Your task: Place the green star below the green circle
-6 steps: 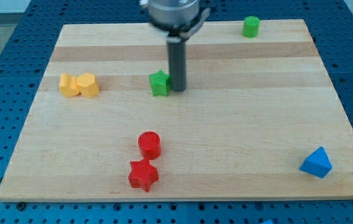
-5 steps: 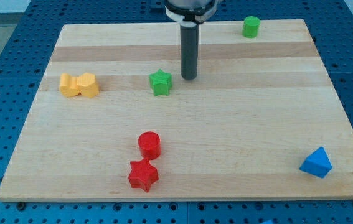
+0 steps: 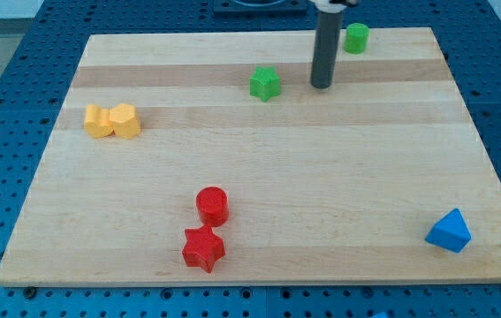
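The green star [image 3: 265, 83] lies on the wooden board near the view's top, left of centre-right. The green circle [image 3: 356, 38] stands at the view's top right, close to the board's top edge. My tip [image 3: 321, 86] rests on the board between them, a short way to the right of the star and below-left of the circle. It touches neither block.
Two yellow blocks [image 3: 112, 121] sit side by side at the view's left. A red circle [image 3: 212, 205] and a red star [image 3: 203, 249] lie near the bottom centre. A blue triangular block [image 3: 449, 231] sits at the bottom right. The board [image 3: 391, 159] rests on a blue perforated base.
The green star has moved up and to the right, from the board's middle toward the top. My tip has moved right and up, and stands right of the star, nearer the green circle.
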